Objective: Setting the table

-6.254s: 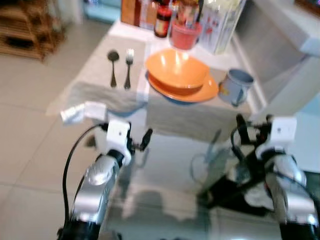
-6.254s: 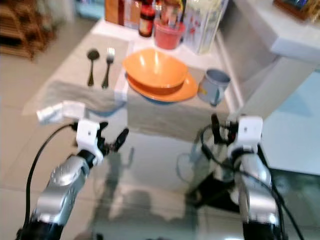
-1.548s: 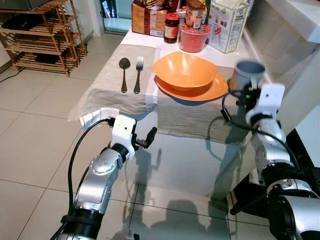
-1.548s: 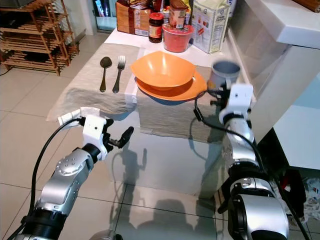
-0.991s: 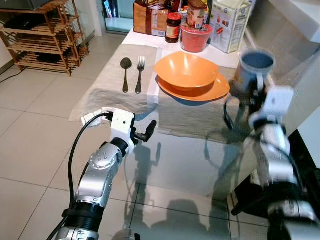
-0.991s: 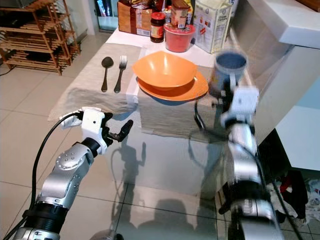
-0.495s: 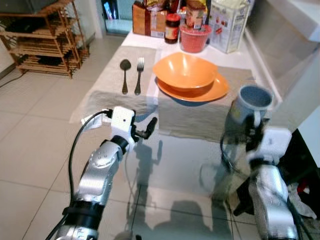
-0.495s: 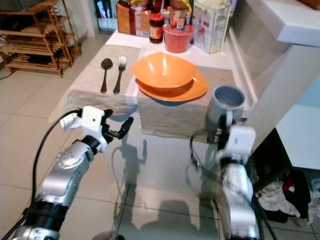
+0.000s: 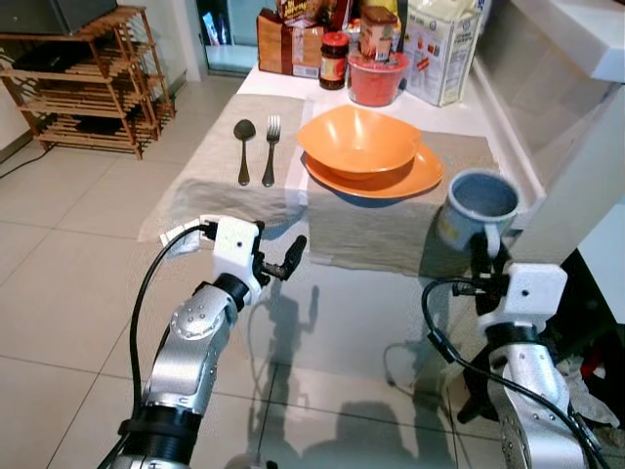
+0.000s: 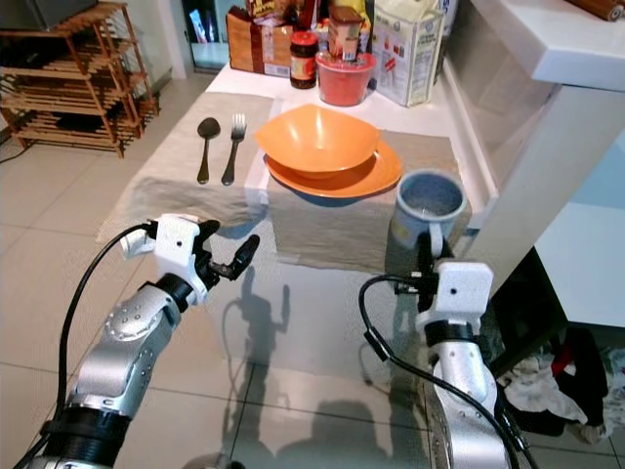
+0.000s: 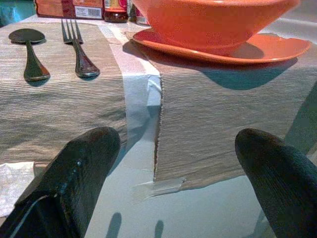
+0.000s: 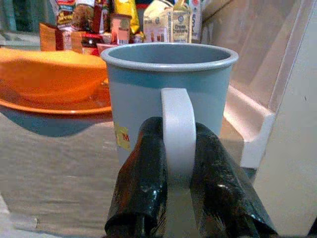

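right gripper [image 12: 176, 198] is clamped on the handle of the blue mug [image 9: 478, 207], one black finger pressed against each side of the white handle, and the mug is held upright in the air near the right edge of the desk [image 9: 361, 313], above the near right part of the right-hand placemat [image 9: 376, 230]. just beyond it, toward the middle of the desk, the orange bowl [image 9: 358, 143] sits inside the orange plate [image 9: 405, 180], both on that same placemat, and the mug is close to the plate's rim but apart from it. over on the left-hand placemat [image 9: 215, 171], the spoon [image 9: 242, 147] and the fork [image 9: 270, 147] lie side by side, spoon on the outside, handles pointing toward the near edge. a strip of bare desk shows between the two placemats. left gripper [image 9: 278, 262] hovers over the near edge of the desk, in front of the gap between the placemats, its fingers [image 11: 81, 171] spread wide with nothing between them. at the far edge of the desk a red tub [image 9: 377, 76], a dark jar [image 9: 335, 59] and a white carton [image 9: 441, 49] stand in a row among other packets. off the desk's far left corner, a wooden rack [image 9: 83, 83] stands on the tiled floor [image 9: 68, 264].
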`<state>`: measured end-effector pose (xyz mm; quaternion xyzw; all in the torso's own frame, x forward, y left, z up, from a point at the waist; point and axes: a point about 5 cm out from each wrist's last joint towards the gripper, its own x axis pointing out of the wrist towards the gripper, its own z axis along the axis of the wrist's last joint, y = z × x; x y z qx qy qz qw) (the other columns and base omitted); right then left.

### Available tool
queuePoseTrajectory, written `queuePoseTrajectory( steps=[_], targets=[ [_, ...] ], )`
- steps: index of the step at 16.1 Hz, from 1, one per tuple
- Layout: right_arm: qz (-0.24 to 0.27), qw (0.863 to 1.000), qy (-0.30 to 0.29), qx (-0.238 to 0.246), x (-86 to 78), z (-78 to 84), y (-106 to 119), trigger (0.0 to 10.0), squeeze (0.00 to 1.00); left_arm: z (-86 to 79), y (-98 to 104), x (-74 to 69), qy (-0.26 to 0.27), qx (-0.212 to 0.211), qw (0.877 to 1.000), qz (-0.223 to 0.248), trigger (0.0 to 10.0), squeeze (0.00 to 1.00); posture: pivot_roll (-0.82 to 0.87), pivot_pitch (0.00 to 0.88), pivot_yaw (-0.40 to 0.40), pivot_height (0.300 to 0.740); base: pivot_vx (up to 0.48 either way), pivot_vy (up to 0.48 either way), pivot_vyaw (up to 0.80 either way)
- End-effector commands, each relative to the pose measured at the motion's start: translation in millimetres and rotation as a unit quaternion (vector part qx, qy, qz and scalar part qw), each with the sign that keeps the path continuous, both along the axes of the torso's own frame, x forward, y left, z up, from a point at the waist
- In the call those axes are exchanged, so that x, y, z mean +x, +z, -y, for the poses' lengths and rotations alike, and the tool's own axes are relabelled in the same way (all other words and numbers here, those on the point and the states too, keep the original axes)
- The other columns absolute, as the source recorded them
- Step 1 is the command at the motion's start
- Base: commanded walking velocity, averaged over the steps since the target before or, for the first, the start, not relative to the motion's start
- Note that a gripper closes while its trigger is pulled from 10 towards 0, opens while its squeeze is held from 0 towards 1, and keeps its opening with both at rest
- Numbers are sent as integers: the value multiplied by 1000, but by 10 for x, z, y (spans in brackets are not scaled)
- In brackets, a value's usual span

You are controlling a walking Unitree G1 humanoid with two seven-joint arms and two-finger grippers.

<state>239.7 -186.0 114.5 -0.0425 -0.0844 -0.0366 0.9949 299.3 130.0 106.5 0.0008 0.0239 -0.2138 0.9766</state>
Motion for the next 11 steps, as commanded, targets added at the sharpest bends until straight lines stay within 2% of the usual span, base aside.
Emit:
queuePoseTrajectory(
  steps=[1, 5, 7, 11],
  targets=[
    [2, 1000, -3, -6, 1, 8, 30, 10000, 0, 27, 62, 18, -5, -3, 1000, 13, 10000, 0, 55, 0, 9, 740, 0, 0, 0],
    [-7, 1000, 2, -3, 36, -20, -4, 10000, 0, 33, 68, 29, -4, -7, 1000, 14, 10000, 0, 57, 0, 7, 740, 0, 0, 0],
    [-18, 1000, 5, -2, 99, -9, -42, 10000, 0, 39, 77, 50, -2, -6, 1000, 16, 10000, 0, 62, 0, 3, 740, -413, 0, 0],
    [-25, 1000, 7, -6, 121, -3, -64, 10000, 0, 22, 82, 73, -1, -7, 1000, 15, 10000, 0, 61, 0, 2, 740, -407, 0, 0]
  ],
)
